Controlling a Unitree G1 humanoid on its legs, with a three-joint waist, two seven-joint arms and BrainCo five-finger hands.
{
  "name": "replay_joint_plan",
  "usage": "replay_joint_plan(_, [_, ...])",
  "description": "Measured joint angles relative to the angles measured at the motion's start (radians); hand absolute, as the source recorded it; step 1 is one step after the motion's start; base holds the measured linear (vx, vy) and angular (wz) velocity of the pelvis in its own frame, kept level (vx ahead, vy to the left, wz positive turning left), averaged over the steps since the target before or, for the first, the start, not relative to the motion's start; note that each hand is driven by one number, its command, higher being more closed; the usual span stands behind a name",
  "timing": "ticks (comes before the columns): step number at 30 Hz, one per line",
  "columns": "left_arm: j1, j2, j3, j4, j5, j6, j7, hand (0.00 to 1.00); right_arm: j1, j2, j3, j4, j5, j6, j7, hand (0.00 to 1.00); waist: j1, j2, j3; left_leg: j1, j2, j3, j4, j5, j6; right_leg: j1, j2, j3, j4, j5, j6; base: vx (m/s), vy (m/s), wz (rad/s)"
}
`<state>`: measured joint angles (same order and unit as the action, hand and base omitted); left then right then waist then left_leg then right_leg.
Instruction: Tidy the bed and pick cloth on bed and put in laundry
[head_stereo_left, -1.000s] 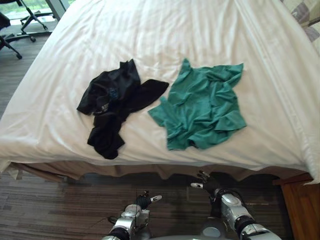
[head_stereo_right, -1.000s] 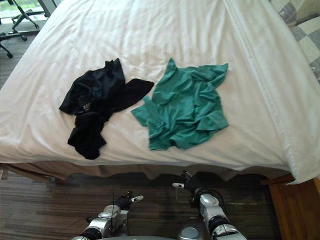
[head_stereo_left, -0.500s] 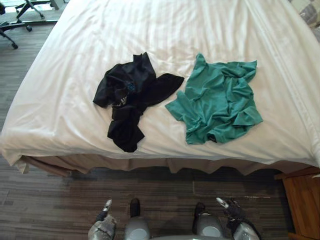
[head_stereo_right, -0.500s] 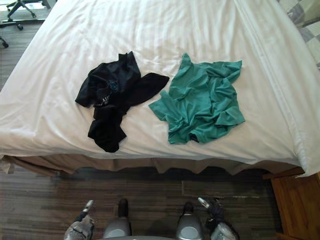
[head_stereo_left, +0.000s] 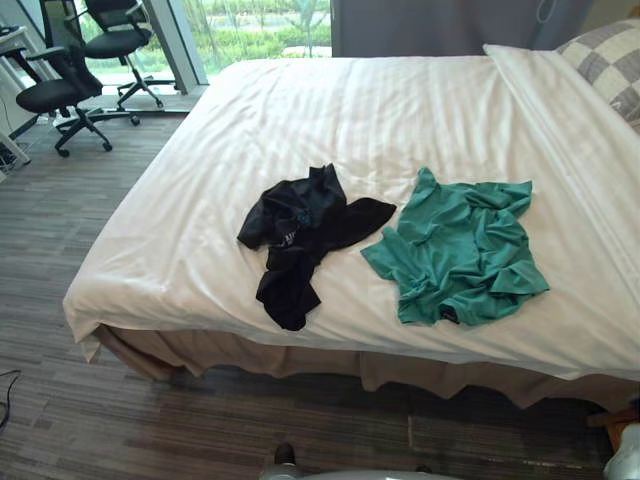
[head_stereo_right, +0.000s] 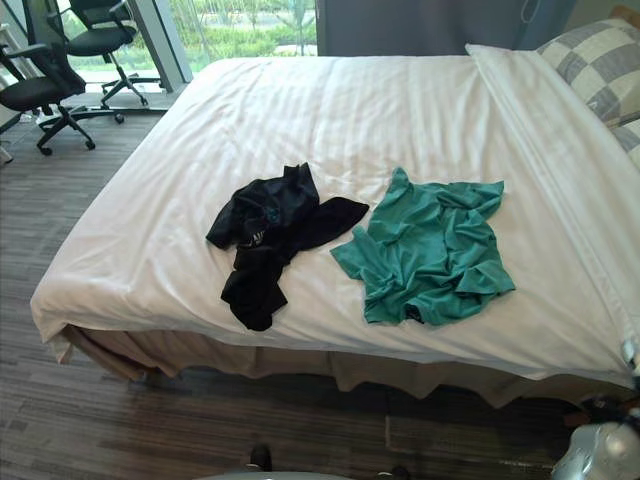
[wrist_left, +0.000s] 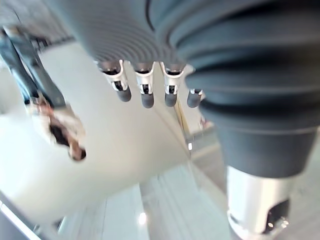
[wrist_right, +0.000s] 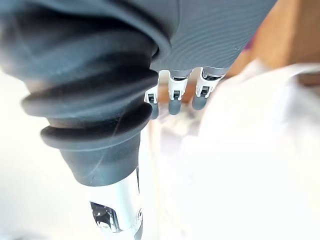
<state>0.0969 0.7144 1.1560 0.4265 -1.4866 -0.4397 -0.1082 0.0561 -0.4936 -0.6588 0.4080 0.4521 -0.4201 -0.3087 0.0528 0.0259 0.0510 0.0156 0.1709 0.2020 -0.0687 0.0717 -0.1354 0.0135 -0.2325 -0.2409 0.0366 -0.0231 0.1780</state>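
The bed (head_stereo_left: 300, 110) is spread with a smooth white striped cover and stands on a dark plank floor (head_stereo_left: 60, 400). Two cloths lie on its near half, apart from each other. The green cloth (head_stereo_left: 460, 255) is crumpled to the right. The black cloth (head_stereo_left: 300, 225) is bunched left of it, with one end trailing toward the near edge of the bed. A checked pillow (head_stereo_right: 600, 60) sits at the far right corner. Black chairs (head_stereo_left: 60, 85) stand on the floor by the window, far left. In its wrist view the left robot hand (wrist_left: 145, 87) has its fingers straight and holds nothing. The right robot hand (wrist_right: 175, 95) is likewise unfolded and empty.
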Motion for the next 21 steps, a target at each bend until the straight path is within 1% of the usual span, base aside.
replay_joint_plan(2, [-0.014,0.051,-0.049,-0.061,0.136,-0.006,0.006,0.0,-0.031,-0.035,0.041,-0.074,-0.057,0.017,0.004,0.0,-0.001,-0.007,-0.007,0.0,0.0,0.003,-0.002,0.0,-0.001,0.0,0.003,0.006,-0.016,0.013,-0.001,-0.02,0.011,-0.11])
replay_joint_plan(3, [-0.039,0.076,-0.095,-0.088,0.228,-0.002,0.011,0.0,-0.049,-0.047,0.065,-0.098,-0.082,0.03,0.018,0.0,0.001,-0.012,-0.011,0.0,0.0,0.005,-0.002,0.0,-0.001,0.001,0.005,0.011,-0.023,0.019,-0.001,-0.02,0.004,-0.09])
replay_joint_plan(4, [-0.051,0.083,-0.115,-0.097,0.266,0.001,0.014,0.0,-0.057,-0.049,0.078,-0.107,-0.087,0.037,0.028,0.0,0.001,-0.014,-0.013,0.0,0.0,0.006,-0.002,0.0,-0.001,0.001,0.006,0.014,-0.024,0.022,0.0,-0.02,0.003,-0.16])
replay_joint_plan(5, [-0.092,0.093,-0.188,-0.121,0.371,0.025,0.025,0.0,-0.078,-0.048,0.117,-0.124,-0.095,0.045,0.056,0.0,0.003,-0.017,-0.015,0.006,0.0,0.013,-0.002,0.003,-0.004,0.0,0.007,0.026,-0.029,0.032,0.006,0.0,0.002,-0.37])
replay_joint_plan(6, [-0.134,0.093,-0.287,-0.134,0.469,0.066,0.033,0.0,-0.105,-0.048,0.163,-0.125,-0.111,0.064,0.095,0.0,0.009,-0.021,-0.016,0.023,0.001,0.037,-0.003,0.004,-0.004,-0.002,0.009,0.054,-0.032,0.038,0.008,0.0,0.004,-0.47])
replay_joint_plan(7, [-0.15,0.093,-0.333,-0.139,0.507,0.084,0.043,0.0,-0.113,-0.048,0.181,-0.129,-0.112,0.073,0.109,0.0,0.012,-0.021,-0.016,0.03,0.001,0.049,-0.003,0.004,-0.004,-0.002,0.009,0.066,-0.034,0.04,0.007,0.0,0.003,-0.53])
replay_joint_plan(9, [-0.22,0.092,-0.507,-0.153,0.672,0.158,0.065,0.0,-0.142,-0.047,0.266,-0.161,-0.13,0.098,0.146,0.0,0.005,-0.028,-0.023,0.036,0.003,0.077,-0.003,0.003,-0.006,-0.012,0.013,0.096,-0.036,0.051,0.005,0.01,-0.004,-0.41])
replay_joint_plan(10, [-0.239,0.089,-0.545,-0.153,0.702,0.175,0.069,0.0,-0.157,-0.047,0.292,-0.164,-0.132,0.102,0.153,0.0,0.0,-0.031,-0.024,0.036,0.004,0.089,-0.004,0.003,-0.006,-0.02,0.015,0.107,-0.035,0.054,0.003,0.0,-0.004,-0.39])
replay_joint_plan(11, [-0.279,0.069,-0.619,-0.152,0.75,0.217,0.067,0.0,-0.196,-0.042,0.345,-0.164,-0.132,0.118,0.162,0.0,-0.014,-0.035,-0.024,0.042,0.005,0.105,-0.004,0.003,-0.005,-0.024,0.016,0.122,-0.035,0.059,0.001,-0.01,0.0,-0.33])
replay_joint_plan(12, [-0.3,0.053,-0.654,-0.151,0.767,0.242,0.065,0.0,-0.211,-0.037,0.365,-0.164,-0.13,0.125,0.165,0.0,-0.017,-0.037,-0.024,0.049,0.005,0.113,-0.005,0.003,-0.005,-0.025,0.017,0.131,-0.034,0.059,0.001,-0.01,0.006,-0.4])
replay_joint_plan(14, [-0.351,-0.037,-0.787,-0.13,0.873,0.32,0.07,0.0,-0.273,0.001,0.445,-0.165,-0.13,0.151,0.184,0.0,-0.028,-0.041,-0.024,0.078,0.006,0.155,-0.02,0.002,-0.006,-0.031,0.023,0.164,-0.027,0.059,0.001,-0.03,0.008,-0.4])
replay_joint_plan(15, [-0.36,-0.055,-0.809,-0.115,0.901,0.336,0.071,0.0,-0.285,0.009,0.464,-0.166,-0.13,0.156,0.185,0.0,-0.032,-0.042,-0.024,0.078,0.006,0.161,-0.02,0.002,-0.006,-0.037,0.023,0.169,-0.025,0.059,0.001,-0.04,0.008,-0.32])
replay_joint_plan(16, [-0.383,-0.106,-0.868,-0.063,0.958,0.375,0.082,0.0,-0.306,0.034,0.516,-0.165,-0.131,0.167,0.189,0.0,-0.041,-0.043,-0.023,0.078,0.008,0.172,-0.021,0.002,-0.006,-0.046,0.026,0.182,-0.022,0.06,0.0,-0.04,0.005,-0.21])
replay_joint_plan(17, [-0.394,-0.125,-0.888,-0.039,0.974,0.391,0.091,0.0,-0.308,0.043,0.535,-0.165,-0.132,0.172,0.194,0.0,-0.039,-0.044,-0.023,0.078,0.009,0.178,-0.021,0.002,-0.007,-0.05,0.027,0.187,-0.02,0.061,-0.001,-0.03,0.0,-0.23])
replay_joint_plan(19, [-0.429,-0.171,-0.938,0.047,1.043,0.431,0.114,0.0,-0.319,0.076,0.601,-0.161,-0.151,0.199,0.206,0.0,-0.043,-0.047,-0.019,0.081,0.017,0.196,-0.021,0.002,-0.008,-0.056,0.035,0.196,-0.021,0.065,-0.005,-0.02,-0.011,-0.18])
replay_joint_plan(20, [-0.454,-0.186,-0.959,0.095,1.106,0.438,0.134,0.0,-0.327,0.094,0.637,-0.155,-0.161,0.213,0.207,0.0,-0.041,-0.051,-0.011,0.083,0.024,0.208,-0.021,0.002,-0.009,-0.059,0.041,0.202,-0.021,0.067,-0.008,-0.03,-0.021,-0.18])
replay_joint_plan(21, [-0.469,-0.194,-0.959,0.113,1.133,0.44,0.139,0.0,-0.333,0.1,0.651,-0.154,-0.166,0.214,0.208,0.0,-0.042,-0.053,-0.006,0.082,0.026,0.214,-0.021,0.002,-0.01,-0.066,0.045,0.209,-0.02,0.068,-0.01,-0.06,-0.018,-0.23])
